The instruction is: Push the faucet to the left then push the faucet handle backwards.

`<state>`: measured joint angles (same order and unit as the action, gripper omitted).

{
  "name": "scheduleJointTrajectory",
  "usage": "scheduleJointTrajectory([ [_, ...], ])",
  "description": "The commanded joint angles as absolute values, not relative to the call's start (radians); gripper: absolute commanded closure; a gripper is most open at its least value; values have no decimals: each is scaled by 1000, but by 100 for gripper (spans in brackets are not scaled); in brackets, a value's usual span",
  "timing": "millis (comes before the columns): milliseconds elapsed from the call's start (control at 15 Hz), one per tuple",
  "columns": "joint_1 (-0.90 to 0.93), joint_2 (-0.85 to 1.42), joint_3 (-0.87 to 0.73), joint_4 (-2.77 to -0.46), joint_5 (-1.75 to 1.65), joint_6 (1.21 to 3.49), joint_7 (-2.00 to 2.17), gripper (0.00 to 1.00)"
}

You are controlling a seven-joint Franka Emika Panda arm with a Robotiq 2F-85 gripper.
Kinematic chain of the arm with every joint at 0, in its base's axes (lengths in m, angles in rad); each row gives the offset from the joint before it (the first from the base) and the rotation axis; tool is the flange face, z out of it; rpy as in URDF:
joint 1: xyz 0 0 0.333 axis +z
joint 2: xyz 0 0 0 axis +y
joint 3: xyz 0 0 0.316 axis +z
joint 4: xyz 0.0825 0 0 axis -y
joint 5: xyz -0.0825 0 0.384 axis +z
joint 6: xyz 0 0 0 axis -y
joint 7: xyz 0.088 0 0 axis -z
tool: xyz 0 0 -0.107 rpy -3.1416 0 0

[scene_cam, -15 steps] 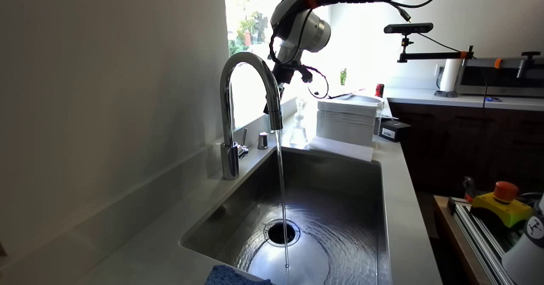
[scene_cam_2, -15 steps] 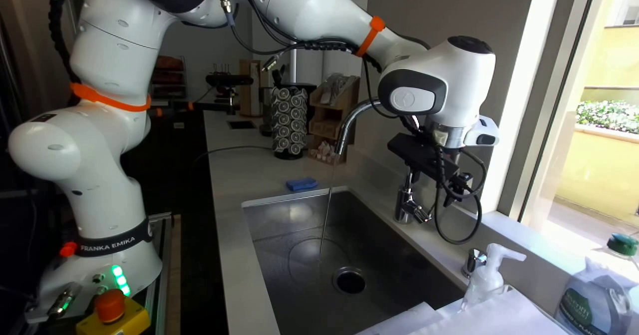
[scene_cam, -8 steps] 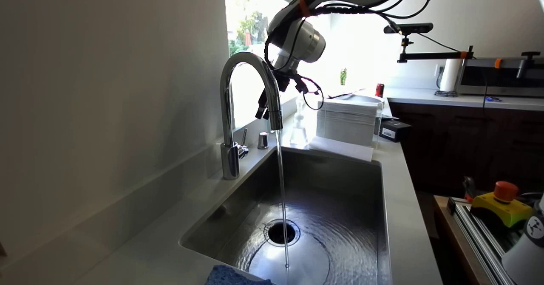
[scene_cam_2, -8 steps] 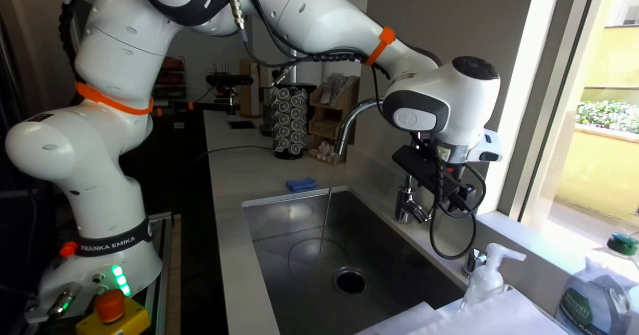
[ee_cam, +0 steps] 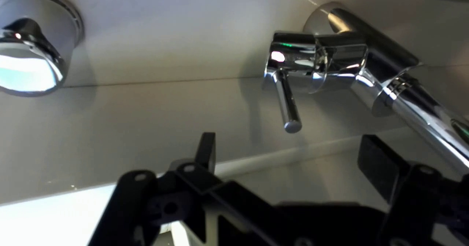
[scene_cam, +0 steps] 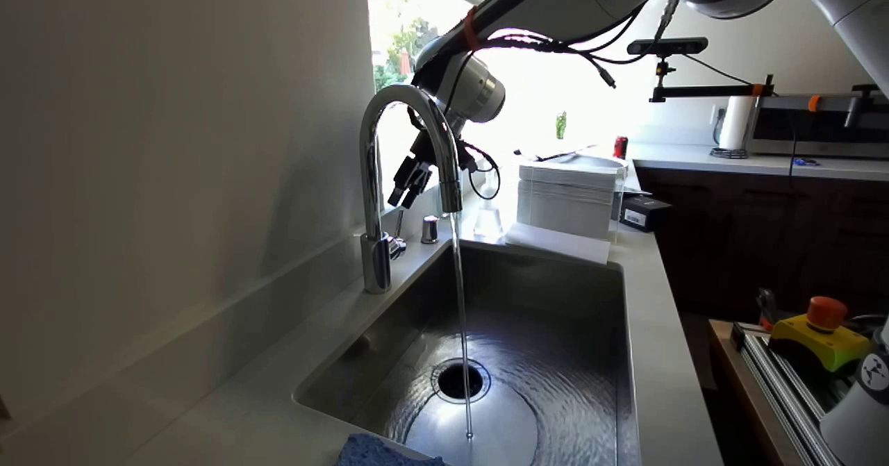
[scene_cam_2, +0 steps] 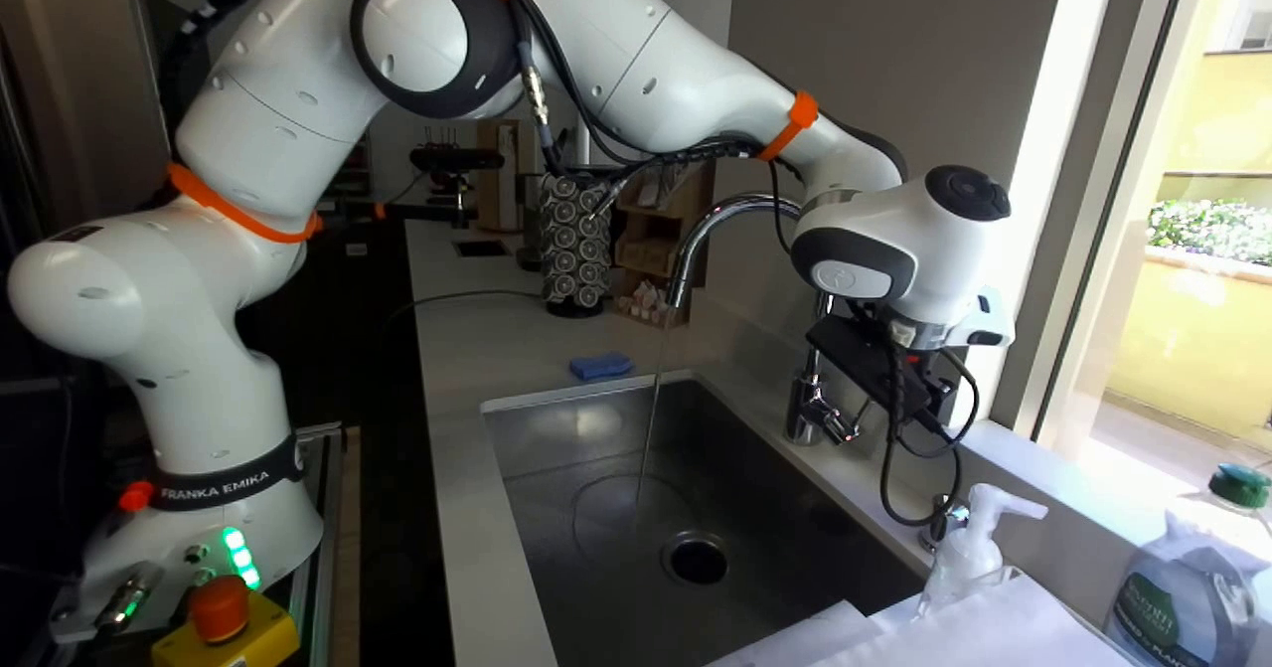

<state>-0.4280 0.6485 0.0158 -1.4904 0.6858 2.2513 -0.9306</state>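
The chrome gooseneck faucet stands behind the sink, its spout over the basin with water running. It also shows in an exterior view, partly behind the arm, and in the wrist view at upper right. The faucet handle is a thin lever on the side of the stem, pointing towards my gripper; it also shows in an exterior view. My gripper is open and empty. In the wrist view the lever's tip lies between and just beyond the fingertips. In an exterior view my gripper hangs just above the lever.
The steel sink lies in front of the faucet. A chrome cap, a soap pump and a detergent bottle stand along the back counter. A blue sponge and a white stack lie around the sink.
My arm has moved down and towards the faucet, bringing the gripper from beside the spout to just above the handle. The faucet and handle look unmoved; the water keeps running.
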Motion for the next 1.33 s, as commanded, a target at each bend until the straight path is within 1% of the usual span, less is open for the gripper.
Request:
scheduleJointTrajectory([
  [0, -440, 727, 42, -1387, 693, 2214, -929, 0],
  [267, -432, 750, 45, -1357, 673, 2203, -898, 0],
  [867, -415, 741, 22, -1335, 626, 2074, -780, 0],
  [1267, -422, 743, 34, -1329, 590, 2046, -720, 0],
])
